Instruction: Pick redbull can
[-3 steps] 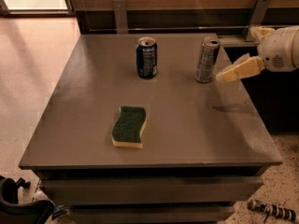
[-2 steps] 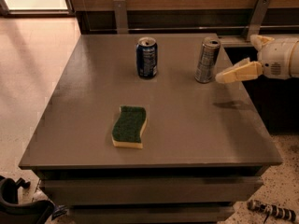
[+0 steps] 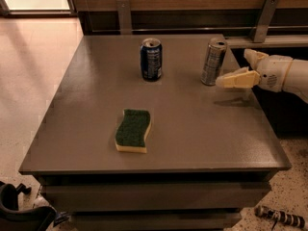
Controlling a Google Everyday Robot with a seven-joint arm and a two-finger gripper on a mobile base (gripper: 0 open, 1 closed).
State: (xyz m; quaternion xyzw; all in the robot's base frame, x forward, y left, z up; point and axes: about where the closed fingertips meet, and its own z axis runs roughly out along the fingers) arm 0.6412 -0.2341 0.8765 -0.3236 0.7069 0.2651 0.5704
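The redbull can [image 3: 213, 61] is tall, slim and silver-grey. It stands upright at the back right of the grey table [image 3: 192, 129]. My gripper [image 3: 233, 67] comes in from the right edge, just right of the can and at its lower half. Its two cream fingers are spread open, with nothing between them. The near finger [image 3: 238, 79] points at the can's base and almost touches it. The far finger [image 3: 253, 57] sits further back to the right.
A shorter dark blue can [image 3: 151, 59] stands upright at the back middle of the table. A green-topped yellow sponge [image 3: 133, 130] lies nearer the front, left of centre. A wooden wall with metal brackets [image 3: 262, 18] runs behind the table.
My gripper has moved a little to the left, closer to the redbull can. The cans and the sponge have not moved.
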